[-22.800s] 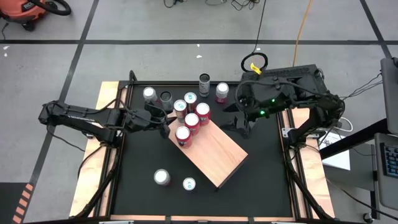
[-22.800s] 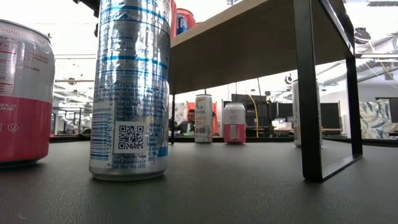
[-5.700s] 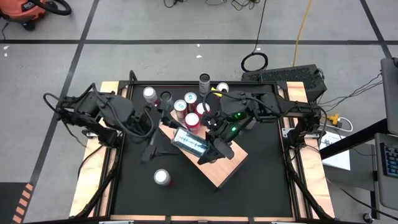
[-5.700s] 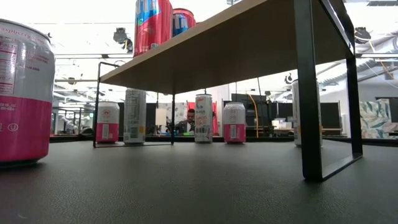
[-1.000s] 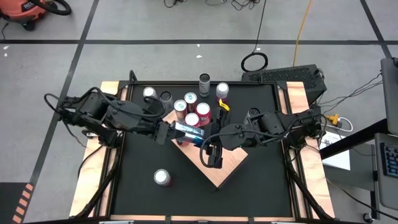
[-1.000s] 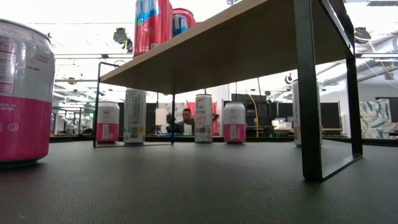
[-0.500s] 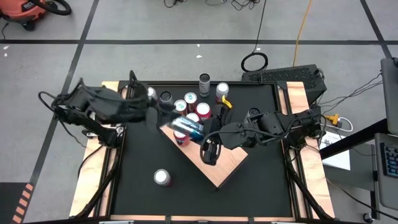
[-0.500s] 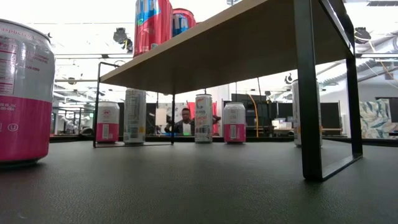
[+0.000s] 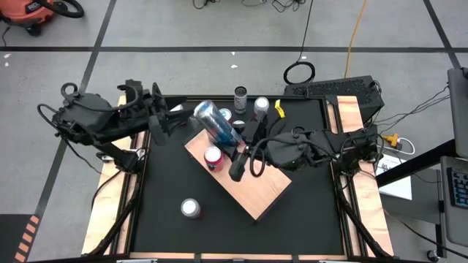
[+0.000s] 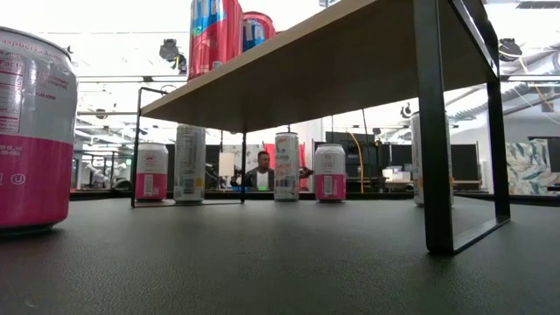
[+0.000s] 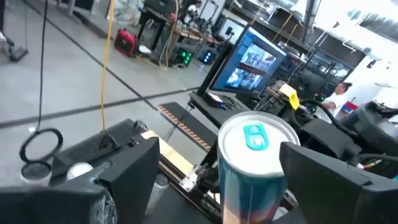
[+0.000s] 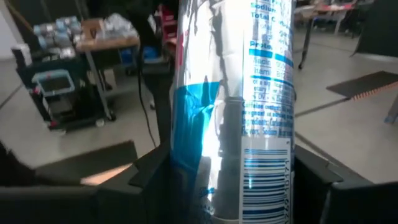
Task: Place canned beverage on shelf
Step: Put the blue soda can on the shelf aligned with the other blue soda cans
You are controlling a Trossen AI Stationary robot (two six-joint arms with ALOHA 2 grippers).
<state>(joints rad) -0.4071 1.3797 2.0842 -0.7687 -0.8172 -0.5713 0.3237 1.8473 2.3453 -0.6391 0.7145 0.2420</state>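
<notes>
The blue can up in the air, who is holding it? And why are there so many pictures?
A robot with two dark arms holds it. One picture looks straight down from above. Another looks across the black table from its surface. Two come from cameras on the robot's wrists. The right hand seems to grip the blue can, tilted above the wooden shelf. The left hand is open near the can's top. A pink can stands on the shelf, and a silver-topped can stands on the table.

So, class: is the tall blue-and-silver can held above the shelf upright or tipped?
Tipped: the tall blue-and-silver can slants in the high view, side showing.
</notes>
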